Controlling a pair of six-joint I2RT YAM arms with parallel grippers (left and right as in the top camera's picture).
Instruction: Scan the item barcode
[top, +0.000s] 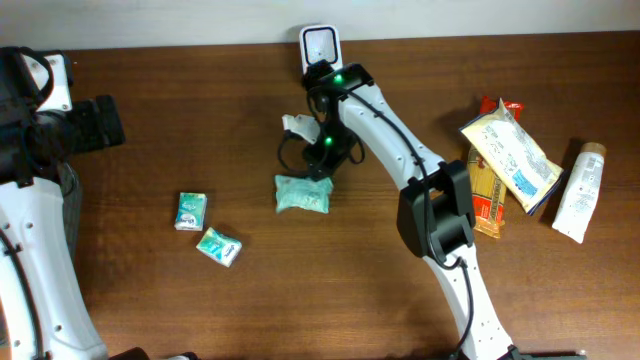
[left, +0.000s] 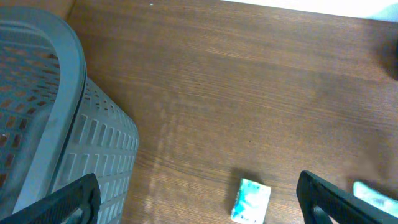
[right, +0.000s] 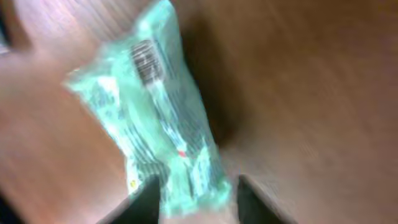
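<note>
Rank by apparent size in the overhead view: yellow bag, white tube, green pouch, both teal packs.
Largest: yellow bag
white tube and green pouch, too close to rank
upper teal pack and lower teal pack, alike, smallest

Overhead, bright even light falls on the bench (top: 150, 130); the picture is sharp, the shadows soft. The left wrist view is clear. The right wrist view is badly motion-blurred; the green packet (right: 155, 118) seemingly throws a dark shadow to its right.

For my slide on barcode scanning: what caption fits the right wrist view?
Blurred close-up: green packet, barcode facing the camera, its end between fingers of the right gripper.
</note>
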